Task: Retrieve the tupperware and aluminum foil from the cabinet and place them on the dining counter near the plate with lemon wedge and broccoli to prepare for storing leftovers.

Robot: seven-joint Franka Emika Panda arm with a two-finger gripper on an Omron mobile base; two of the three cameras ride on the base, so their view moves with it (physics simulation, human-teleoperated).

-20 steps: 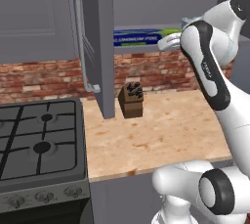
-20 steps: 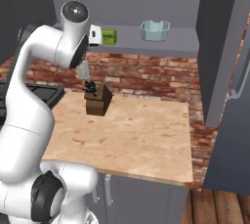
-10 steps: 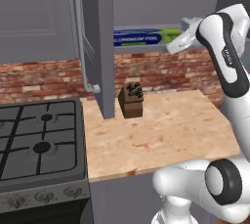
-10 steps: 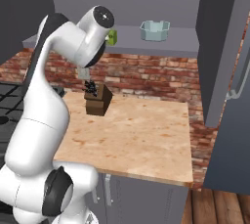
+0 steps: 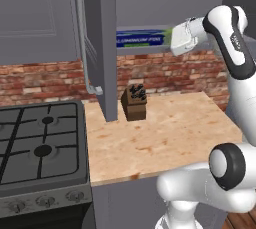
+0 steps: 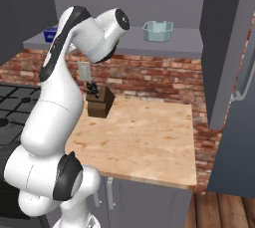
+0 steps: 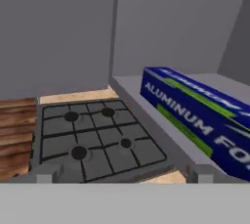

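Note:
The blue aluminum foil box lies along the grey shelf of the open cabinet, its door swung out to the left. My gripper hovers at shelf height just off the foil's green right end. From the hand camera, the aluminum foil lies to the right and runs away from me. The gripper is open there, its fingertips wide apart and holding nothing. Further right on the same shelf stands the pale tupperware, untouched.
A dark knife block stands on the wood worktop below the shelf, against the brick wall. A gas stove sits to the left. The cabinet's other open door hangs at the right.
The arm has swung its upper links to the right and turned the wrist. The hand has stayed near the foil's green end, slightly higher.

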